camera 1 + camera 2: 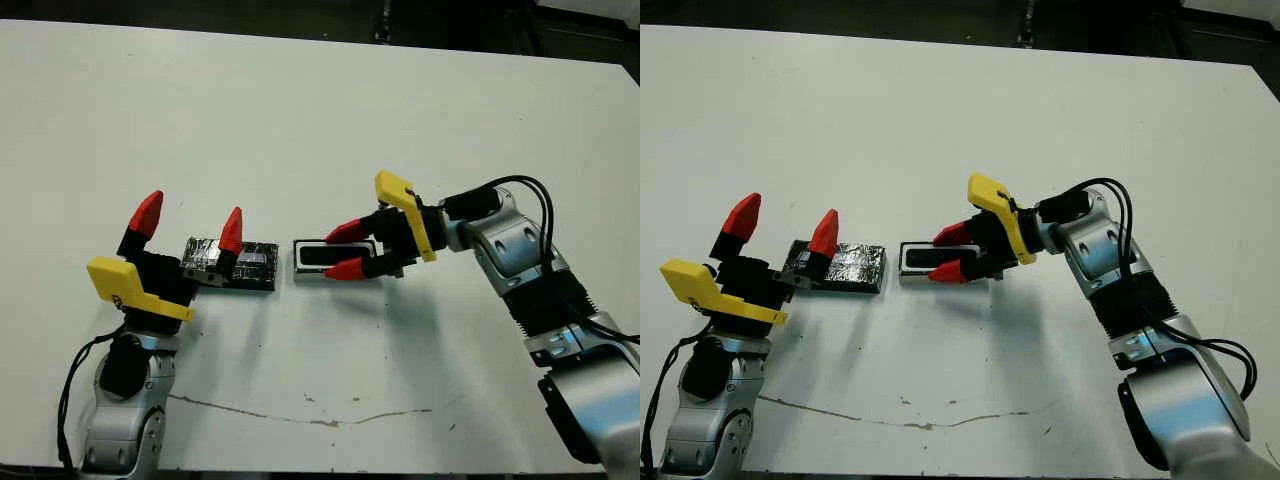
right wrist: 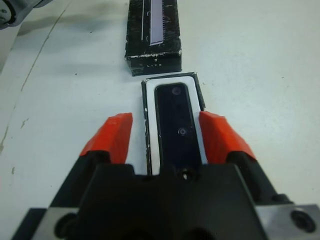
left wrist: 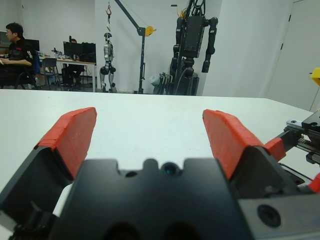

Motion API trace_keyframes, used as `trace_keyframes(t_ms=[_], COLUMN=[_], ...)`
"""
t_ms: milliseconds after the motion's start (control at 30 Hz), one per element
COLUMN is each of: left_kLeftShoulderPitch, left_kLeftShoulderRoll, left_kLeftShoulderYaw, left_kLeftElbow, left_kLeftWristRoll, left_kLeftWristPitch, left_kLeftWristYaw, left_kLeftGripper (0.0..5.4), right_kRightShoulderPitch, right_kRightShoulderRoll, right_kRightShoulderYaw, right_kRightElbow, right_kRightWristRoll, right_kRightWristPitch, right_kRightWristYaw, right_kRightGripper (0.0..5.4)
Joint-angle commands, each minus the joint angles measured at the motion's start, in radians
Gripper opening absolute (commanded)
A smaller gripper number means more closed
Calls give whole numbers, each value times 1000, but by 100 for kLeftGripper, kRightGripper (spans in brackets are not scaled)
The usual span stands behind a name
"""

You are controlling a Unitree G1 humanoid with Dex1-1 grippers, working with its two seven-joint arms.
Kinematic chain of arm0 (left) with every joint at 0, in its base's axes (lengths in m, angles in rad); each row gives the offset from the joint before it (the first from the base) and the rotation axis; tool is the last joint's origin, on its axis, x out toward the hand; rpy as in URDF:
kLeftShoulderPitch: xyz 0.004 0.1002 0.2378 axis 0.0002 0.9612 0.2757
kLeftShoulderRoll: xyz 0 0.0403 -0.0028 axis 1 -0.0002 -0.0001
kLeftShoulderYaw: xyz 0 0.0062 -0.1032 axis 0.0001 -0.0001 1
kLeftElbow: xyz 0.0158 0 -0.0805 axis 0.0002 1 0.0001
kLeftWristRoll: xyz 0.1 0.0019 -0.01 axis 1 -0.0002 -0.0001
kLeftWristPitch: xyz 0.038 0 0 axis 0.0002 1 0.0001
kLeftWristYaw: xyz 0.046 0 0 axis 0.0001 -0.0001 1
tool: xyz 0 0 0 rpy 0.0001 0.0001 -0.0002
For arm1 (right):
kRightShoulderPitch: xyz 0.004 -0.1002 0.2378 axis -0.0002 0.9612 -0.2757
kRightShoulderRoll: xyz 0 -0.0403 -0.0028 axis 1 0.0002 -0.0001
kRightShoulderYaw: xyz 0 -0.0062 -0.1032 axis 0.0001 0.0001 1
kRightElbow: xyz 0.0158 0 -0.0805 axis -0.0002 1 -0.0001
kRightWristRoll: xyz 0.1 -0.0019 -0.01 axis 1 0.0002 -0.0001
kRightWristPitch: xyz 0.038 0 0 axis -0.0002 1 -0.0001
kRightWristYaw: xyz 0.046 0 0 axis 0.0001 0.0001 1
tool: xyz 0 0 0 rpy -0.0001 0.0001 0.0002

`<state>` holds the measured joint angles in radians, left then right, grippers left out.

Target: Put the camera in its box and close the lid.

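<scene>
White desk [image 1: 300, 120] carries our two arms, with the lid [image 1: 232, 263] and the box [image 1: 325, 257] lying end to end between them, long axes running left-right. Our left hand [image 1: 190, 222], fingers spread and empty, hovers just over the lid's left end, so it is the nearer one for closing. Our right hand [image 2: 167, 137] straddles the box with fingers spread, gripping nothing, and the camera [image 2: 176, 125] lies inside along the box's length.

Evenly and brightly lit from overhead. Soft shadows on the white table [image 1: 300, 110]. Foreground blurred in wrist views.
</scene>
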<state>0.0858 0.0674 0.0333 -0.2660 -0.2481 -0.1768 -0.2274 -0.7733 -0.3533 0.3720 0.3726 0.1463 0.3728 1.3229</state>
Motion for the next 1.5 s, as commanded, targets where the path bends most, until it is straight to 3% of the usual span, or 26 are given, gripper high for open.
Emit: trace_keyframes(t_ms=[33,233,367,633,733,867,1200,1500], left_kLeftShoulderPitch=[19,20,20,19,15,4,-50,-190], left_kLeftShoulderRoll=[1,2,3,4,4,16,111,381], left_kLeftShoulderYaw=[-2,-4,-2,0,-1,4,46,122], left_kLeftElbow=[-4,-2,0,-5,-6,-2,-17,-13], left_kLeftWristRoll=[-2,3,-1,-2,6,9,0,-116], left_kLeftWristPitch=[10,6,5,12,11,11,42,203], left_kLeftWristYaw=[-3,-3,-6,-4,-1,-10,-61,-300], left_kLeftGripper=[540,540,540,540,540,540,540,540], right_kRightShoulderPitch=[29,33,46,179,292,467,835,903], right_kRightShoulderRoll=[-42,-53,-73,-141,-136,-79,126,202], right_kRightShoulderYaw=[-16,-59,-139,-377,-466,-561,-604,-602], right_kRightElbow=[18,5,-63,-342,-460,-606,-687,-636], right_kRightWristRoll=[-17,2,61,252,274,292,259,247], right_kRightWristPitch=[-9,-68,-38,136,137,134,-198,-305], right_kRightWristYaw=[-16,-10,-21,-159,-286,-487,-724,-855], right_kRightGripper=[410,492,538,538,538,499,349,211])
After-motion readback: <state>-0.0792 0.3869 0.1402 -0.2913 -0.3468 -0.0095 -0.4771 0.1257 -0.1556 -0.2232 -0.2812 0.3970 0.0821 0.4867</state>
